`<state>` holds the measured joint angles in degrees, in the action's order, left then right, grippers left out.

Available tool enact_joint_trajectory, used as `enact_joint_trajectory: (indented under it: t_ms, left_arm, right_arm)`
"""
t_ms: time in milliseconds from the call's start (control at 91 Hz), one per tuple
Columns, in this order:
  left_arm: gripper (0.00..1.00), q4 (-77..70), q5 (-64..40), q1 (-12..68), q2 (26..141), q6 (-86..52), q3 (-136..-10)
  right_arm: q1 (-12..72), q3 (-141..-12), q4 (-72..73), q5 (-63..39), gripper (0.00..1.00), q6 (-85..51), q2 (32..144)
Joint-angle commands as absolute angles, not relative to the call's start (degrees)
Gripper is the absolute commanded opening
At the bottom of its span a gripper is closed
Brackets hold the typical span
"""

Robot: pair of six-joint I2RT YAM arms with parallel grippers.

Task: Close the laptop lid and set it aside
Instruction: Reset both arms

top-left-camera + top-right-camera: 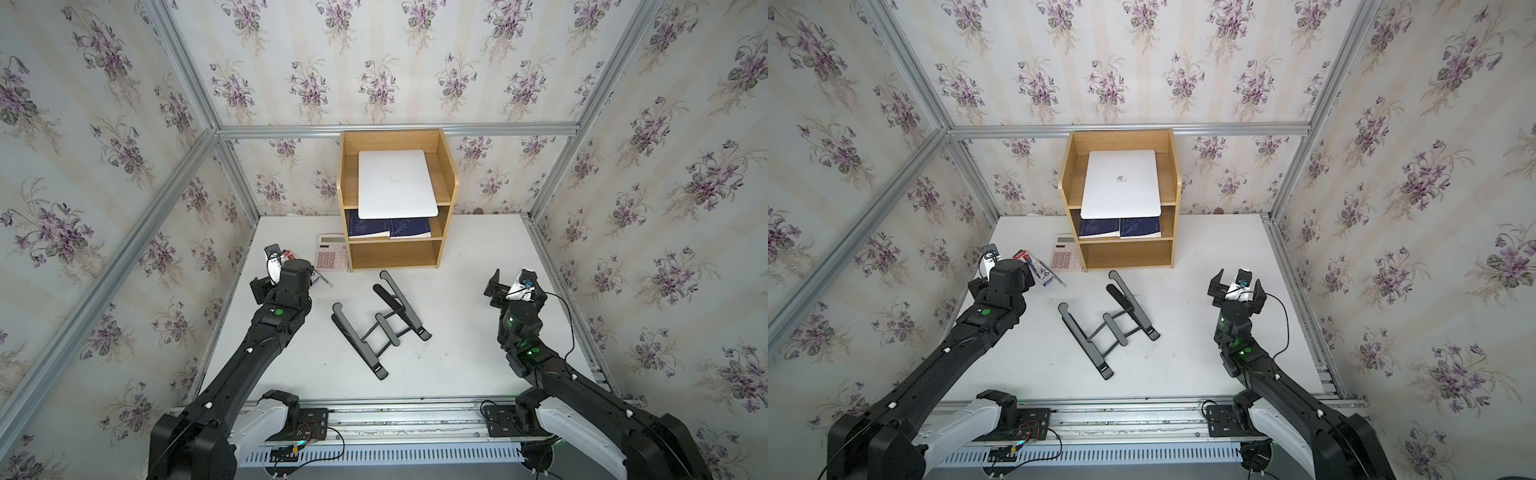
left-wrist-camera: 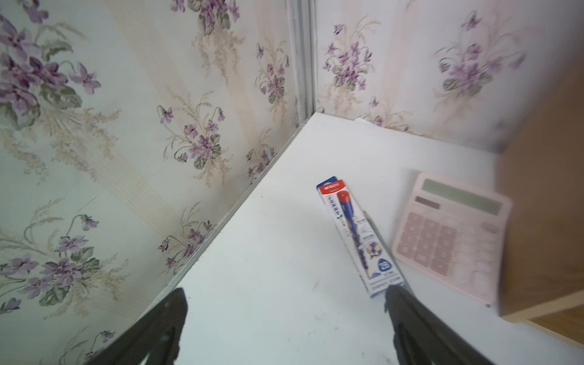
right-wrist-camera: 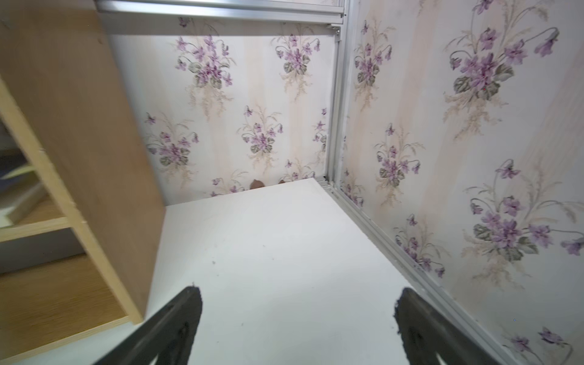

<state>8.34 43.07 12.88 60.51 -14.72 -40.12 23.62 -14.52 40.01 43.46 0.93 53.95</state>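
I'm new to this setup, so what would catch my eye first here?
A closed silver-white laptop lies on the top tier of the light wooden shelf unit at the back, its front edge overhanging. A black folding slatted stand lies on the white table between the black left arm and right arm.

Lab test cell: aluminium frame, floral wallpaper panels, white tabletop.

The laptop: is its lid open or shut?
Shut. The laptop lies flat on the wooden shelf, only its logo side showing.
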Motion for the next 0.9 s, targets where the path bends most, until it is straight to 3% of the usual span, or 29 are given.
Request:
enact_joint_trajectory:
  t_ms: [0,374,538,747,890]
  left_arm:
    - [1.0,-1.4,40.6,8.9,61.4,-13.5,-35.6]
    - [1.0,-21.9,31.7,2.6,69.2,-10.8,-23.3]
    - [1.0,-26.9,26.8,1.8,73.4,-7.6,-24.4]
    - [1.0,-49.5,15.8,-0.6,80.3,-4.1,-19.8]
    - [1.0,-42.9,15.0,-0.4,79.7,-4.7,-22.0]
  right_arm:
    - [19.8,-13.5,52.3,41.0,1.0,4.9,59.5]
    - [15.3,-11.6,61.9,38.4,1.0,4.4,76.5]
    - [11.8,-9.7,67.5,32.0,1.0,2.6,76.7]
    - [5.0,-8.8,73.8,15.7,1.0,-2.0,79.9]
    - [4.6,-6.9,87.8,12.6,1.0,-0.8,89.8]
